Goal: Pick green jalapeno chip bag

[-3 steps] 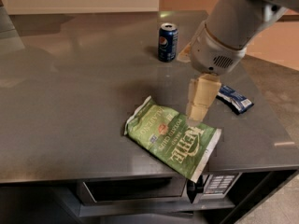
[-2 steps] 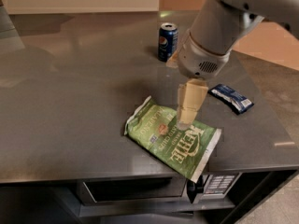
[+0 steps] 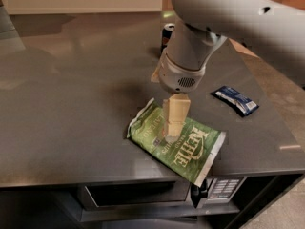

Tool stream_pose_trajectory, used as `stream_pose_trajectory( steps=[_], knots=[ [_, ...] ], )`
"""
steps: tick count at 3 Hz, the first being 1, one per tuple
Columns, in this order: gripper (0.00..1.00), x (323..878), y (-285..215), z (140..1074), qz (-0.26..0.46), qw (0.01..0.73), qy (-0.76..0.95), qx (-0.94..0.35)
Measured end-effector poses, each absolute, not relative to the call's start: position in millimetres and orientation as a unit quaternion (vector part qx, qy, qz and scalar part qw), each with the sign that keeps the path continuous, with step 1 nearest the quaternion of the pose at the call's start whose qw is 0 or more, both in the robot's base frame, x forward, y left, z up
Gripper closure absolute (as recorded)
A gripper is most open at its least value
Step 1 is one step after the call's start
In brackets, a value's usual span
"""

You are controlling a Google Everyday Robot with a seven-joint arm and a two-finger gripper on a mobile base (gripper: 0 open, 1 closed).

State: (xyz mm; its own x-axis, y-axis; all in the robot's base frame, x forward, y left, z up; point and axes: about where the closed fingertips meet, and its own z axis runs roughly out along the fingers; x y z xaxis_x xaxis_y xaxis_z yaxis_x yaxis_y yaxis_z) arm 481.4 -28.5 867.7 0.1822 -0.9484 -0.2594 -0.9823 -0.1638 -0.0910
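The gripper (image 3: 172,133) points straight down over the green chip bag (image 3: 193,149), with its tip at or just above the bag's upper left half. Whether the tip touches the foil cannot be told. The gripper is open, and it has hold of nothing.

The green chip bag lies flat on the grey counter (image 3: 71,109), near the front edge and right of centre. It is turned at an angle, with one whitish sealed end toward the left and the other toward the front right.

The grey arm (image 3: 224,18) enters from the upper right and partly hides a dark can (image 3: 167,33) standing at the back of the counter. A small dark-blue packet (image 3: 235,100) lies flat to the right, apart from the bag. An appliance with a keypad (image 3: 220,188) sits below the counter.
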Motion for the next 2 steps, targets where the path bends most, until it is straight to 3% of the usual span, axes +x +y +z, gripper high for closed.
stream_pose_trajectory(
  steps=[2],
  knots=[
    [0.00, 488, -14, 829, 0.054, 0.074, 0.619, -0.780]
  ],
)
